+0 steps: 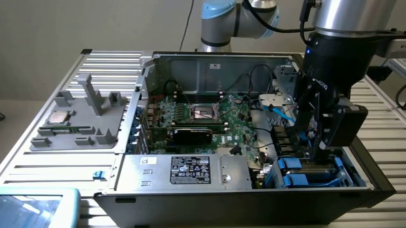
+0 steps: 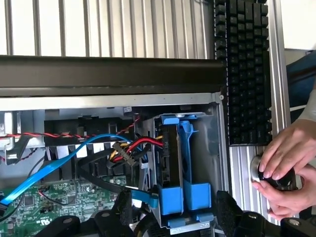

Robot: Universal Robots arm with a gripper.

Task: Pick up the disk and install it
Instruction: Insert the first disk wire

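Exterior view, left to right: a grey holder (image 1: 79, 121) with a small square chip (image 1: 59, 117) is seen on the slatted tabletop (image 1: 38, 164); the open computer case (image 1: 254, 194) is set beside it, with the green circuit board (image 1: 209, 118) in the middle and a silver box (image 1: 184, 171) with a black label along its near edge. At the exterior view's right the gripper (image 1: 317, 142) is just above the drive bay (image 1: 314, 173). In the wrist view the disk (image 2: 173, 168), with its blue rails, is seen standing on edge inside the bay, beside the red, black and blue cables (image 2: 116, 148). The jaws are seen spread apart, one dark finger on each side of the disk's blue end; firm contact cannot be confirmed. A keyboard (image 2: 247, 69) and a person's hands (image 2: 286, 168) on a round knob lie beyond the case. Risks, as judged: the disk may bind if tilted against the bay guides; the loose cables may be pinched between disk and bay; a rail tab may be left unlatched.
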